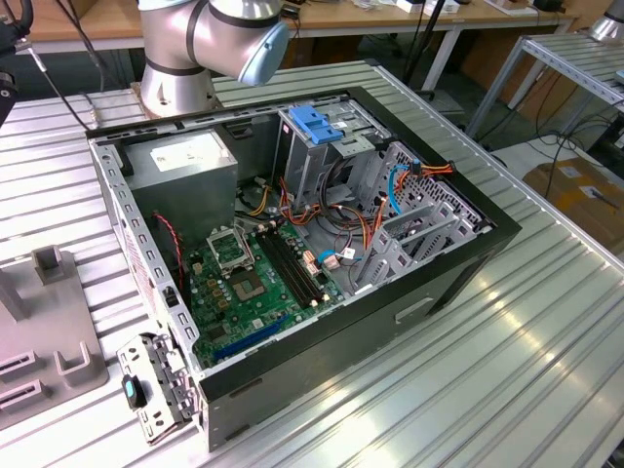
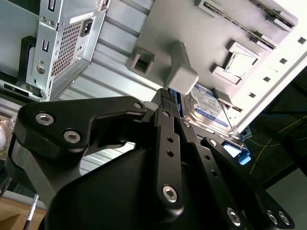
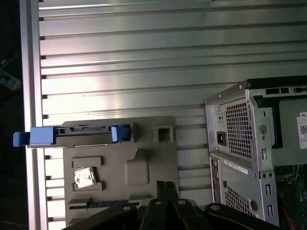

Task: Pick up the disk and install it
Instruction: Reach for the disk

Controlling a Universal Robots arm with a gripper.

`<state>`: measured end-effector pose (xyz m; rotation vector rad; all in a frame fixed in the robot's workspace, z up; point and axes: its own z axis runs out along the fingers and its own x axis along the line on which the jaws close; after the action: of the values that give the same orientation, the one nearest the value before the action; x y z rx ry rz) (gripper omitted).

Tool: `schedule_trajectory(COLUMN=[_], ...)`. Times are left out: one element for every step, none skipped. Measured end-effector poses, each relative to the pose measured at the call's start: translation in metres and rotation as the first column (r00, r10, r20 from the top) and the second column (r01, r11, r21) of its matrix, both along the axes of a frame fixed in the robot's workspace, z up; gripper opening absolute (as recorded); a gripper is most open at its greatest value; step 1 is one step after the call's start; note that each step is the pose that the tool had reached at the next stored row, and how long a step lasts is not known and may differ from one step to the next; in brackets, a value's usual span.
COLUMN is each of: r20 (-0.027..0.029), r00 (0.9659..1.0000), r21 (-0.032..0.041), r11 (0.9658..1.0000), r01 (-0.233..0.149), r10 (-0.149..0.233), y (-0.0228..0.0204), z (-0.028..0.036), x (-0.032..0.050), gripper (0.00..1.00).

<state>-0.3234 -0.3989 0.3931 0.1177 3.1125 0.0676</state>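
So the disk (image 3: pixel 72 135) is parked on its edge in a slot along one side of a matte grey plastic holder plate (image 3: pixel 144 143). In the first wrist view you get it edge-on: a thin dark slab with bright blue plastic carrier rail poking out at both ends. In the second wrist view its flat silver face with a blue-and-white label (image 2: pixel 208 108) shows, standing just behind a chunky grey post on the plate.

The gripper (image 2: pixel 167 98) is all black anodised links with shiny screws. Its two fingers look pinched together at the tips with nothing between them. It hangs over the plate close to the disk, not touching it as far as I can see.

A small square silver chip (image 3: pixel 84 177) sits in a shallow pocket of the same plate.

The plate lies on a ribbed aluminium table (image 1: pixel 487 390) beside an open black PC tower case (image 1: pixel 390 322) on its side. In the case there's a green motherboard (image 1: pixel 244 292), a boxy grey power supply (image 1: pixel 180 161) and a bare metal drive cage topped with blue clips (image 1: pixel 317 122).
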Motion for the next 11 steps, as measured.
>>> schedule_trajectory(r20=[0.0000, 0.0000, 0.0000, 0.0000, 0.0000, 0.0000, 0.0000, 0.0000, 0.0000, 0.0000, -0.0001], r00=[1.0000, 1.0000, 1.0000, 1.0000, 1.0000, 1.0000, 1.0000, 1.0000, 1.0000, 1.0000, 1.0000], r21=[0.0000, 0.0000, 0.0001, 0.0000, 0.0000, 0.0000, 0.0000, 0.0000, 0.0001, 0.0000, 0.0000], r11=[1.0000, 1.0000, 1.0000, 1.0000, 1.0000, 1.0000, 1.0000, 1.0000, 1.0000, 1.0000, 1.0000], r01=[0.000, 0.000, 0.000, 0.000, 0.000, 0.000, 0.000, 0.000, 0.000, 0.000, 0.000], r10=[0.000, 0.000, 0.000, 0.000, 0.000, 0.000, 0.000, 0.000, 0.000, 0.000, 0.000], y=[0.0000, 0.0000, 0.0000, 0.0000, 0.0000, 0.0000, 0.0000, 0.0000, 0.0000, 0.0000, 0.0000], z=[0.0000, 0.0000, 0.0000, 0.0000, 0.0000, 0.0000, 0.0000, 0.0000, 0.0000, 0.0000, 0.0000], x=[-0.0001, -0.0002, -0.0002, -0.0003, -0.0003, -0.0003, -0.0003, -0.0003, -0.0004, -0.0004, -0.0006], gripper=[0.11, 0.11, 0.11, 0.11, 0.11, 0.11, 0.11, 0.11, 0.11, 0.11, 0.11])
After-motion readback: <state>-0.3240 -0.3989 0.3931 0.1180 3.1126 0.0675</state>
